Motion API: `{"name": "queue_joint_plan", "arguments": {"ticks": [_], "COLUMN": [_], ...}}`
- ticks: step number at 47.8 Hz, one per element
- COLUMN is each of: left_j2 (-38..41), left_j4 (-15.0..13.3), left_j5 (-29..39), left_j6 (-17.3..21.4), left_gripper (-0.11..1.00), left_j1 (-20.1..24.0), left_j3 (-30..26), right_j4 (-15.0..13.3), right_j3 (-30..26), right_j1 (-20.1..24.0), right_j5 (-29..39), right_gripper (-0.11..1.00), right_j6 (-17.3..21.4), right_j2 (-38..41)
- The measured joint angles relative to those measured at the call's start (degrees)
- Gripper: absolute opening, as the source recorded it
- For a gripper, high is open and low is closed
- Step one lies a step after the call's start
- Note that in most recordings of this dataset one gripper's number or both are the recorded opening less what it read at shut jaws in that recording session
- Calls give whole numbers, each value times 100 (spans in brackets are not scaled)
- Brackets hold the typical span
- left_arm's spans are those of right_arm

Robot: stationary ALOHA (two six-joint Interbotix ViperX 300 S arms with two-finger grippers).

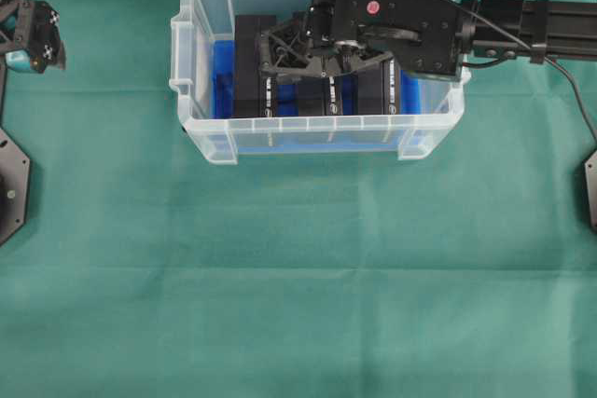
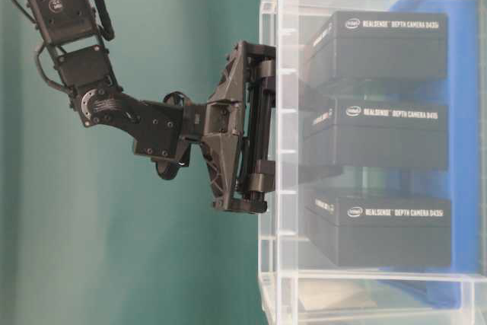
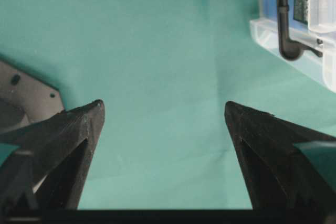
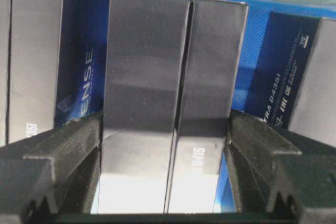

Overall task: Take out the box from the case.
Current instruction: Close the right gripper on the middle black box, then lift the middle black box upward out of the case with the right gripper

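The case (image 1: 317, 142) stands on the green desk (image 1: 298, 305) near its far edge, and 3 black boxes stand on edge in a row on the blue lining inside it. The right hand (image 1: 322, 62) has reached down into the case over the middle box (image 4: 173, 77); in the right wrist view its 2 fingers (image 4: 68, 150) sit against either flank of that box, pinching it, with the left box (image 1: 252, 76) and the right box (image 1: 384, 86) standing apart on each side. The left hand (image 3: 164, 129) hangs spread wide over bare cloth by the desk's left edge, holding nothing.

The step in hand looks like securing the grip before the lift. To do it well, the pinch should be firm and even on both flanks, since the box is smooth and glossy and could slide. The lift should go straight up, keeping the box clear of its neighbours and of the case's ribbed rim, before any sideways travel.
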Motion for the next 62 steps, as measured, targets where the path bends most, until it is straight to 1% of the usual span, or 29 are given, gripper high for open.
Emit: {"name": "queue_joint_plan", "arguments": {"ticks": [20,34,44,51,62], "left_j2": [0,0,0,0,-26], "left_j4": [0,0,0,0,0], "left_j5": [-9,0,0,-9,0], "left_j6": [-9,-9,-9,-9,-9], "left_gripper": [95,95,95,95,95], "left_j1": [0,0,0,0,0], "left_j3": [0,0,0,9,18], "right_j4": [0,0,0,0,-70], "right_j3": [-501,-940,-1301,-1564,-2065], "right_j1": [53,53,44,53,70], "right_j5": [598,1327,1705,1960,2391], "right_gripper": [70,69,69,69,68], "right_j6": [-70,-97,-281,-334,-501], "right_j2": [-114,-431,-571,-571,-571]}}
